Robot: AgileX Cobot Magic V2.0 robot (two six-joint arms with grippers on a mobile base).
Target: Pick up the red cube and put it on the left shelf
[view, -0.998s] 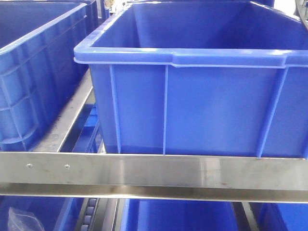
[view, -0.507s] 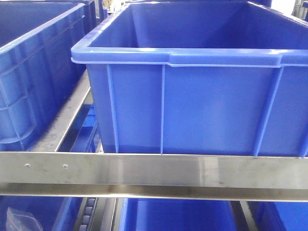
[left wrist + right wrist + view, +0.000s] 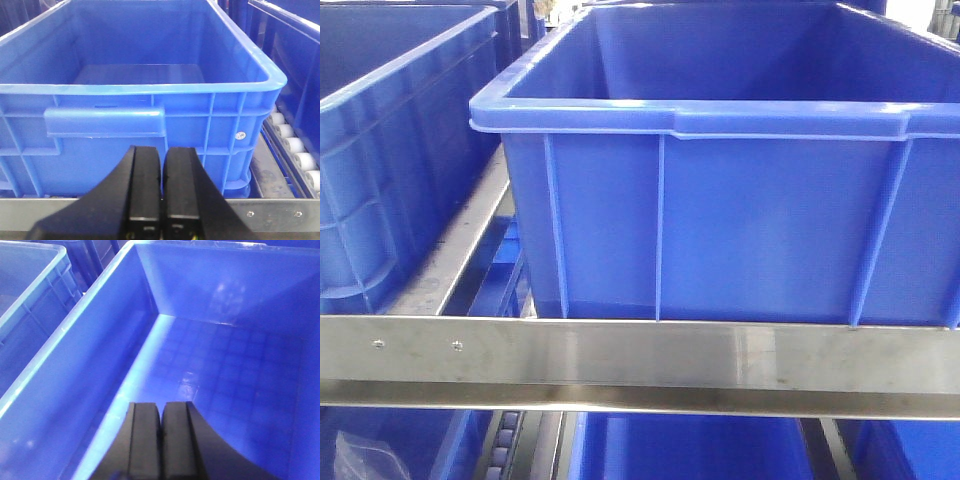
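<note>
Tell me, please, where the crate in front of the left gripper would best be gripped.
Probably the raised handle bar on the crate wall facing the left gripper. It juts out from the ribbed wall, so open the shut fingers and come straight in from the front rail side.

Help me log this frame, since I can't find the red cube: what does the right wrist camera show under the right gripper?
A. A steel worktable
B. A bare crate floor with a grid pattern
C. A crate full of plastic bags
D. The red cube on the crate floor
B: below the right gripper, whose jaws are pressed together, the blue crate shows only its bare gridded floor, with no cube.
</note>
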